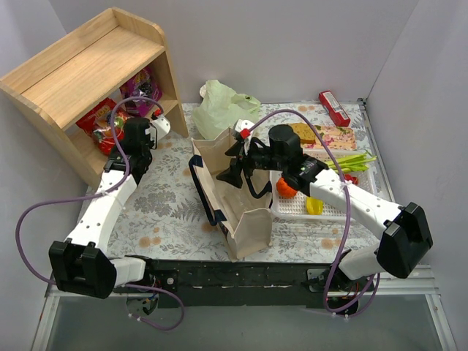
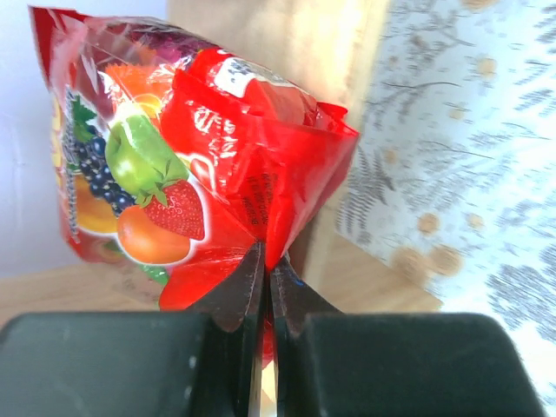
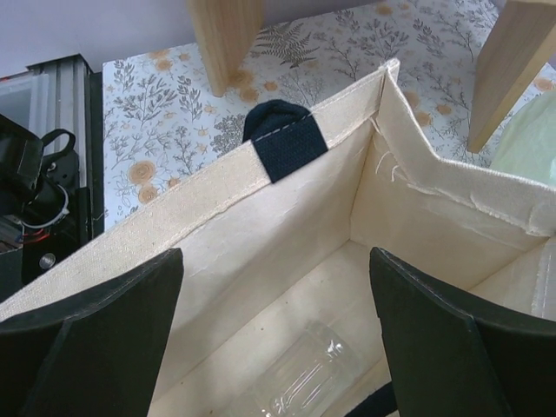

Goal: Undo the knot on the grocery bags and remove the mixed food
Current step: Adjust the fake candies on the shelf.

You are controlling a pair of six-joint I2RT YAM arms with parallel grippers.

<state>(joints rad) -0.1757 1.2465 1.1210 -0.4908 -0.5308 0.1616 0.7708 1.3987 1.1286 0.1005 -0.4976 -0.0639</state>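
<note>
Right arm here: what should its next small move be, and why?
Probably lift up and away from the canvas tote. The right gripper hangs open above the tote's mouth, and a clear bottle lies on the tote's floor, showing between the gripper's fingers in the wrist view, no longer held.

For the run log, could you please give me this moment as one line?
left gripper: shut on red snack packet at wooden shelf | right gripper: open over canvas tote | clear bottle: inside tote
</note>
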